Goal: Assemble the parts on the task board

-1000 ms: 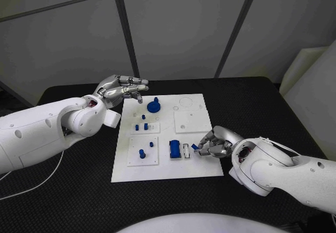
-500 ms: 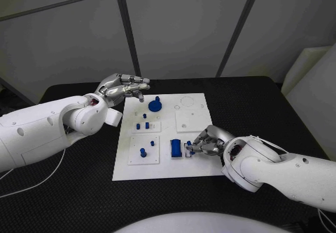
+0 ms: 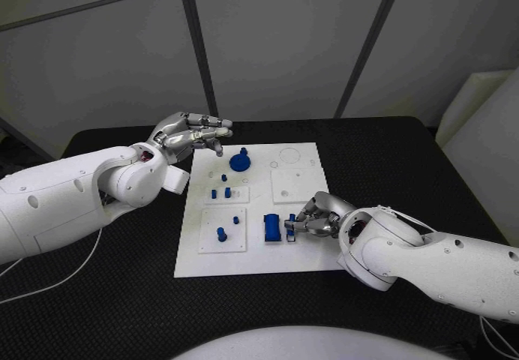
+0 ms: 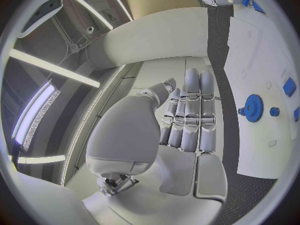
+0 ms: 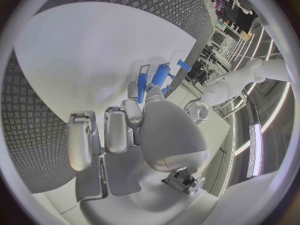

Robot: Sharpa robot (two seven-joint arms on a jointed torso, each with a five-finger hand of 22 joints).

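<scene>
The white task board (image 3: 308,251) lies mid-table. On it stand a blue gear (image 3: 240,161), several small blue pegs (image 3: 222,235) and a large blue block (image 3: 271,227). My right hand (image 3: 320,218) rests low over the board's right side and pinches a small blue part (image 3: 291,223), held upright just right of the block. In the right wrist view the small part (image 5: 142,80) sits at my fingertips (image 5: 133,90), beside the block (image 5: 161,74). My left hand (image 3: 193,135) hovers off the board's far left corner with fingers nearly straight and nothing in them; its wrist view shows the gear (image 4: 254,107).
Three raised white sub-plates (image 3: 295,185) sit on the board's right and left halves. Black table (image 3: 400,165) surrounds the board. A white cable (image 3: 43,289) trails over the table at the near left.
My right hand has carried the small blue part slightly leftward, closer to the large blue block. The left hand has stayed put.
</scene>
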